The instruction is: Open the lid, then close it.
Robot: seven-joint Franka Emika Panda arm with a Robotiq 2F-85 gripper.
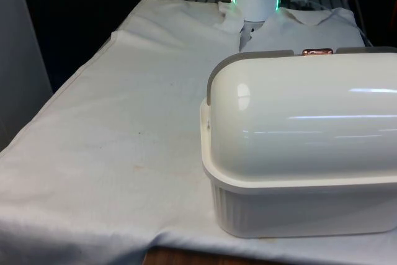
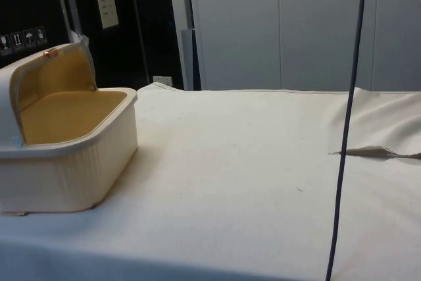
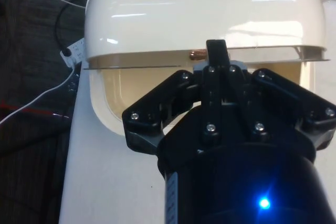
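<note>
The black two-finger gripper (image 3: 217, 56) has its fingers (image 3: 217, 51) pressed together at the copper-coloured handle (image 3: 198, 54) on the lid's edge; whether they pinch it I can't tell. The glossy cream roll-top lid (image 1: 298, 116) is rolled well back, leaving the cream ribbed bread box (image 2: 66, 176) open at the near right of the white-clothed table (image 1: 124, 122) in the front view. To close it well, I'd follow the lid's arc, not push straight down.

light: bright, even overhead | glare: streaks on lid (image 1: 298, 116) | shadows: soft on cloth (image 2: 250, 156) | backdrop: dark
</note>
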